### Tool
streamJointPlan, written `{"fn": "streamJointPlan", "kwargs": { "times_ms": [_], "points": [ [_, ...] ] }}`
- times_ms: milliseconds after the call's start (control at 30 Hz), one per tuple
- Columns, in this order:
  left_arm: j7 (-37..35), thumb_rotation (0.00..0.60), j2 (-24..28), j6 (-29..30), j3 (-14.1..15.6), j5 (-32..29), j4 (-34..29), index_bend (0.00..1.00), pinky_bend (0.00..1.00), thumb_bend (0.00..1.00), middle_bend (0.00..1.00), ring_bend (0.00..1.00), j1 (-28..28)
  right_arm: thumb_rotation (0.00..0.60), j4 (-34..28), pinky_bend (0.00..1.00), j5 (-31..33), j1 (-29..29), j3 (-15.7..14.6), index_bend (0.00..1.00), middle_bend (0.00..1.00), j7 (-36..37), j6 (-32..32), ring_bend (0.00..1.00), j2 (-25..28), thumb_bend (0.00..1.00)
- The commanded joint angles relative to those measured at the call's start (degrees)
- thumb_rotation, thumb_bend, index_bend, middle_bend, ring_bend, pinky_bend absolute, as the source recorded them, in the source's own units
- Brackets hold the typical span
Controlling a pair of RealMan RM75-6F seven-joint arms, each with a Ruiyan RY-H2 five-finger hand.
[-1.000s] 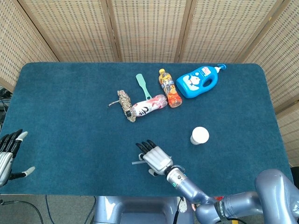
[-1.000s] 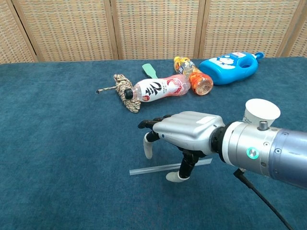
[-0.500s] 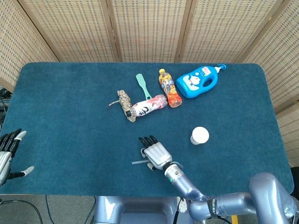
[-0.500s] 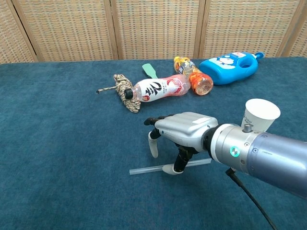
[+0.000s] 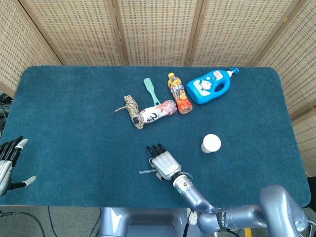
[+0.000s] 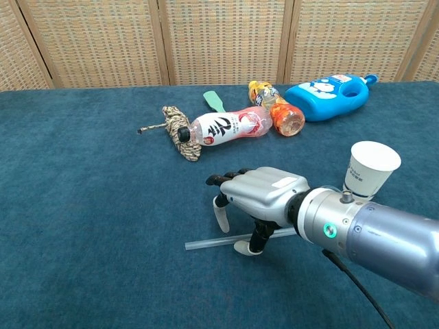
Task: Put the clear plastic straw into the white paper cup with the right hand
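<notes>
1. Silver-grey and nearest the cameras, the right hand [image 6: 264,195] is hovering low over the near middle of the table [image 5: 64,113], palm down, its dark-tipped fingers [image 6: 221,212] curving downward and spread apart; it is reaching in from the lower right on a thick metallic forearm.
2. Clear plastic straw [image 6: 212,242] is lying flat on the blue cloth directly under that hand, running roughly left to right. The thumb tip is touching down on or right beside the straw's middle, but the straw is not lifted and I cannot tell whether it is being pinched.
3. At the near left edge in the head view, the left hand [image 5: 9,163] is held above the table, fingers spread, holding nothing.
4. To the right of the right hand and a little farther back, the white paper cup [image 6: 370,169] is standing upright, mouth open upward, apart from the straw.
5. Farther back near the middle, a pink-labelled bottle [image 6: 226,127] is lying on its side, its cap touching a coil of braided rope [image 6: 175,136].
6. Just behind it, a green spatula [image 5: 150,90] is lying flat, and an orange drink bottle [image 6: 278,111] is lying beside the pink one.
7. Farthest back on the right, a blue detergent jug [image 6: 333,88] is lying on its side.
</notes>
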Motion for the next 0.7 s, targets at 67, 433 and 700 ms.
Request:
{"fn": "streamJointPlan", "kwargs": {
  "times_ms": [67, 433, 700],
  "points": [
    [0.0, 0.600, 0.0, -0.1, 0.0, -0.1, 0.0, 0.00, 0.00, 0.12, 0.00, 0.00, 0.0, 0.600, 0.9, 0.00, -0.6, -0.3, -0.2, 0.48, 0.00, -0.1, -0.4, 0.00, -0.3, 0.42],
    [0.2, 0.600, -0.1, -0.2, -0.1, -0.2, 0.0, 0.00, 0.00, 0.12, 0.00, 0.00, -0.1, 0.600, 2.5, 0.00, -3.1, -1.2, -0.5, 0.50, 0.00, 1.1, -2.2, 0.00, -1.3, 0.45],
    [0.4, 0.600, -0.2, 0.1, -0.1, -0.1, 0.0, 0.00, 0.00, 0.12, 0.00, 0.00, 0.0, 0.600, 3.5, 0.00, -2.7, -1.6, -0.3, 0.56, 0.00, -0.2, -2.2, 0.00, -2.4, 0.48]
  ]
}}
